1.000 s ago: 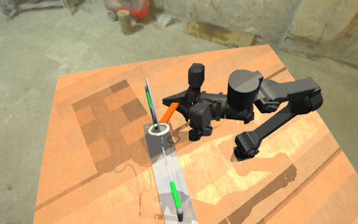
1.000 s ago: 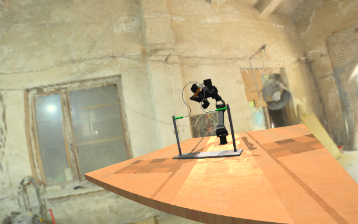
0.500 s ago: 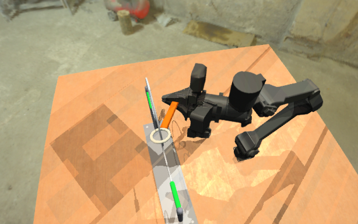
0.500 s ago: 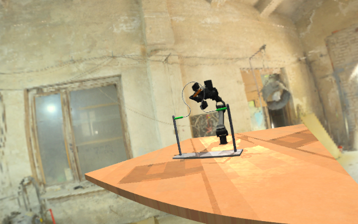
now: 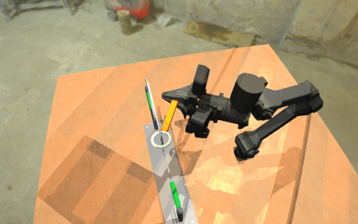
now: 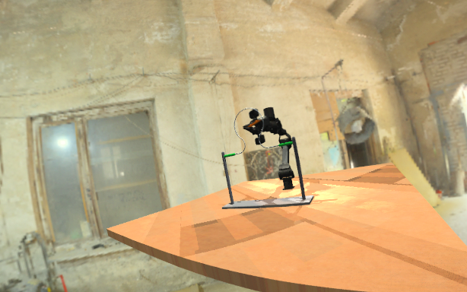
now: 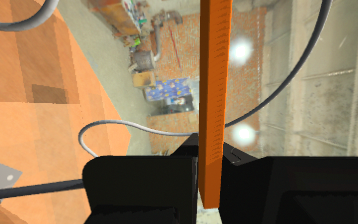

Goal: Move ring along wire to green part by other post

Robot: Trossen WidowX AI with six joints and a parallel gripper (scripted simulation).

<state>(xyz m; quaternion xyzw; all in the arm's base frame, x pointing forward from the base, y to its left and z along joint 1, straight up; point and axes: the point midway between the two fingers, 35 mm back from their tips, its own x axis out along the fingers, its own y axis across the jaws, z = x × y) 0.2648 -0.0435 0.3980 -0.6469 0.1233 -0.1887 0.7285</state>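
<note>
My gripper [image 5: 175,102] [image 6: 249,126] [image 7: 199,138] is shut on the orange handle [image 5: 169,117] [image 6: 254,123] [image 7: 215,90], near its end. The pale ring [image 5: 152,143] is at the handle's other end. In the top view the wire appears to pass through it, in the grey stretch between the green parts; contact cannot be told. The ring is not distinct in the exterior view and is out of the wrist view. The thin grey wire [image 5: 167,164] [image 6: 235,126] [image 7: 303,65] rises in a tall loop. Its green parts [image 5: 175,193] [image 6: 230,155] [image 6: 286,144] are at the two posts [image 6: 227,179] [image 6: 299,171].
The posts stand on a grey baseplate [image 5: 155,169] [image 6: 266,204] on the wooden table [image 5: 116,84] [image 6: 304,251]. The wire loop runs close to the fingers in the exterior view and behind the handle and fingertips in the wrist view. The arm reaches in from the right in the top view.
</note>
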